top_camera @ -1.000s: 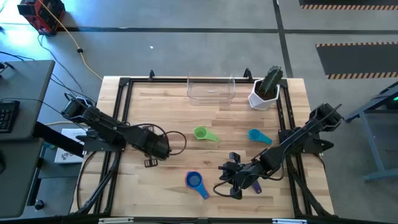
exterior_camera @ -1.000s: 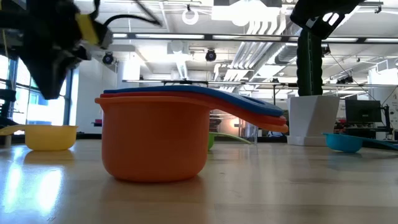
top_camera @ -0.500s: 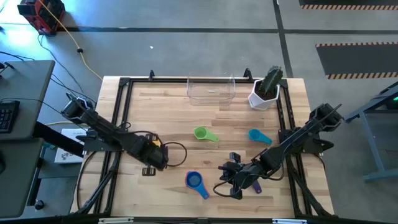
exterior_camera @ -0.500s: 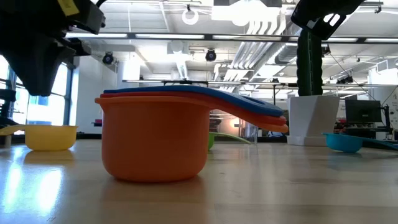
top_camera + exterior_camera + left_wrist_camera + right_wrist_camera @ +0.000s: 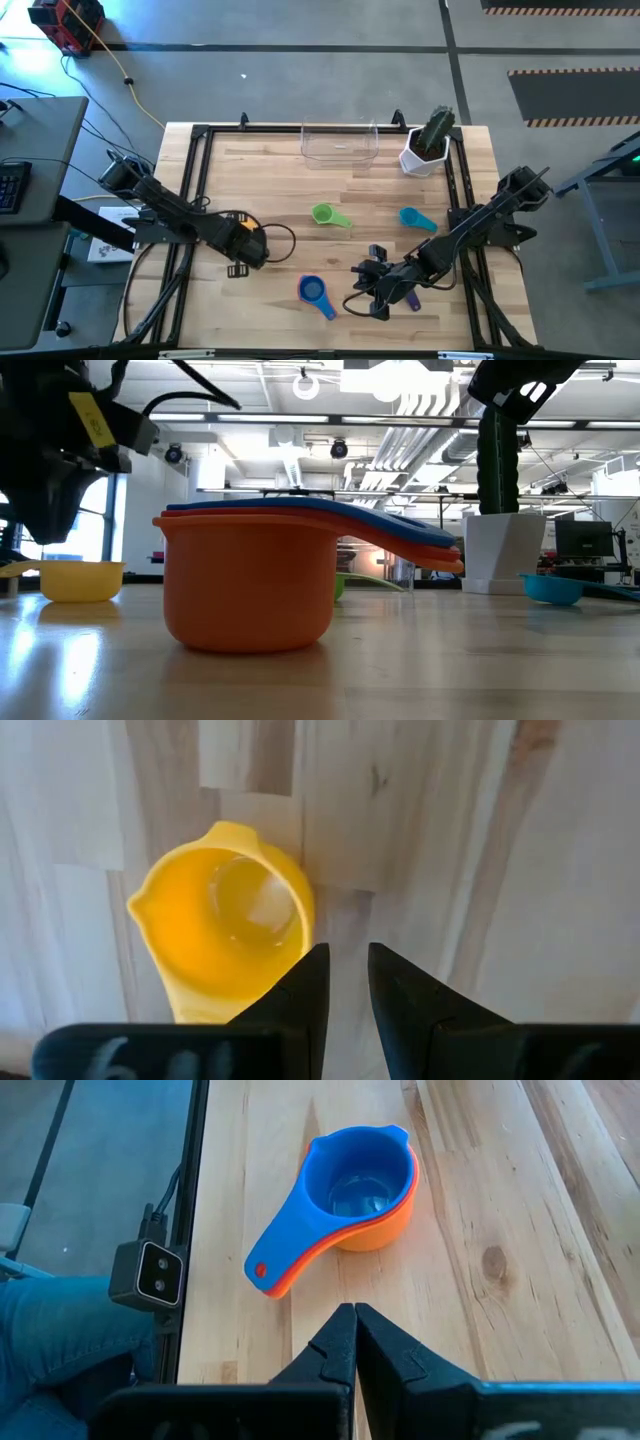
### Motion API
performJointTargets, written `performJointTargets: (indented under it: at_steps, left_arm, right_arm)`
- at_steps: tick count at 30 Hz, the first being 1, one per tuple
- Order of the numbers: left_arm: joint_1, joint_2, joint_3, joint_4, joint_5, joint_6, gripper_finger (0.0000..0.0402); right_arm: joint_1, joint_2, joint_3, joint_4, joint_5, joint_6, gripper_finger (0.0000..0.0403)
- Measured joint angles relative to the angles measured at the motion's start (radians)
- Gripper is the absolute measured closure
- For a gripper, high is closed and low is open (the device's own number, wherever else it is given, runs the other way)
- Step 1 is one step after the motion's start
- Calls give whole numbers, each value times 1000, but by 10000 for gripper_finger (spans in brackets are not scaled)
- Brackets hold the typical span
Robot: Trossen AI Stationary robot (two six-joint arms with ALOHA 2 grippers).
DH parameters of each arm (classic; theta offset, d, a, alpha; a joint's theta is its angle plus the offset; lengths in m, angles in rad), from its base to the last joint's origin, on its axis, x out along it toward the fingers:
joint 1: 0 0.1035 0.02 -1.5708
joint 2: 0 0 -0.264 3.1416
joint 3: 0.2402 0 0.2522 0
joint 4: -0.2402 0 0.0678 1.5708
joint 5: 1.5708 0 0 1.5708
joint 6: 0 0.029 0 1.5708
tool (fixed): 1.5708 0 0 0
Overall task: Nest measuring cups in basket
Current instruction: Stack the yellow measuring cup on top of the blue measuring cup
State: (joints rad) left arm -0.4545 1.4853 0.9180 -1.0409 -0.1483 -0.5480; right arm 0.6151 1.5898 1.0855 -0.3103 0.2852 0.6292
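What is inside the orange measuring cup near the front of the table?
A blue cup sits nested in the orange cup, handles stacked together. The low view hints at a red rim between them; anything deeper is hidden.

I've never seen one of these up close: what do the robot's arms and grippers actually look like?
Two slim black jointed arms with looping black cables. The left arm has a yellow patch by its wrist. The left gripper and right gripper each end in two dark, tapering fingers.

Left arm hides the yellow cup [image 5: 222, 935] from above.
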Motion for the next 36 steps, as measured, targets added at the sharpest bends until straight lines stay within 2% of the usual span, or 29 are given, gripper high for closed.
performJointTargets:
  at_steps: [4, 27, 36]
  left_arm:
    - [13, 0, -6, 1, -37, 1, 339]
    - [79, 0, -5, 49, -34, 80, 339]
    - [95, 49, -5, 48, -19, 88, 339]
  right_arm:
    - [0, 0, 0, 0, 0, 0, 402]
    - [0, 0, 0, 0, 0, 1, 402]
    - [0, 0, 0, 1, 0, 2, 402]
